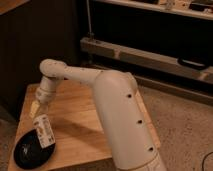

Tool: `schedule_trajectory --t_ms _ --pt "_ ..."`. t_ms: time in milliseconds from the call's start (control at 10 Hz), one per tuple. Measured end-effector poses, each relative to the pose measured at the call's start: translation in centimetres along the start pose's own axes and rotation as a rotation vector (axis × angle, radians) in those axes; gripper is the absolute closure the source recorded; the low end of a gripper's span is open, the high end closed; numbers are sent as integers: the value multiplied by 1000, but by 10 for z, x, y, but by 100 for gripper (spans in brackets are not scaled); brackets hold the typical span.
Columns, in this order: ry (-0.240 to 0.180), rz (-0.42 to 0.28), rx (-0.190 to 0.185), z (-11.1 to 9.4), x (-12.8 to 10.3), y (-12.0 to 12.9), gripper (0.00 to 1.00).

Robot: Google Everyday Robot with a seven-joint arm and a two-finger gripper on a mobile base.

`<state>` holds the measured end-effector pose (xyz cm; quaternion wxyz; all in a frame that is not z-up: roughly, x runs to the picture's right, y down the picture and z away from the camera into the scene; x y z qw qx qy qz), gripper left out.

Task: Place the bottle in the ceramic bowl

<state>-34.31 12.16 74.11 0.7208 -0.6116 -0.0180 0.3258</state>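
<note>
Pretty much there: the jaws (38,109) are opening to let go of the bottle (45,131) at its cap end, and it is tilted just below them, its lower end over the bowl's (24,155) rim on the table (75,132). Letting go is already under way.

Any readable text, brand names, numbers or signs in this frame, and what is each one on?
Nothing is readable.
Bottle label: reddish and dark markings, too blurred to read. The gripper is letting go of it over the ceramic bowl at the wooden table's front-left corner.
White robot arm: only dark dots, no lettering.
</note>
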Motion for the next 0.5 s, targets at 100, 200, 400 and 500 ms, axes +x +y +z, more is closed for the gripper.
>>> schedule_trajectory --t_ms 100,200,400,500 --pt "-1 4 -1 -2 2 -3 20" --pt "-1 3 -1 -2 2 -3 20" --pt "1 1 -2 -1 1 -2 20" --pt "0 3 -1 -2 2 -3 20"
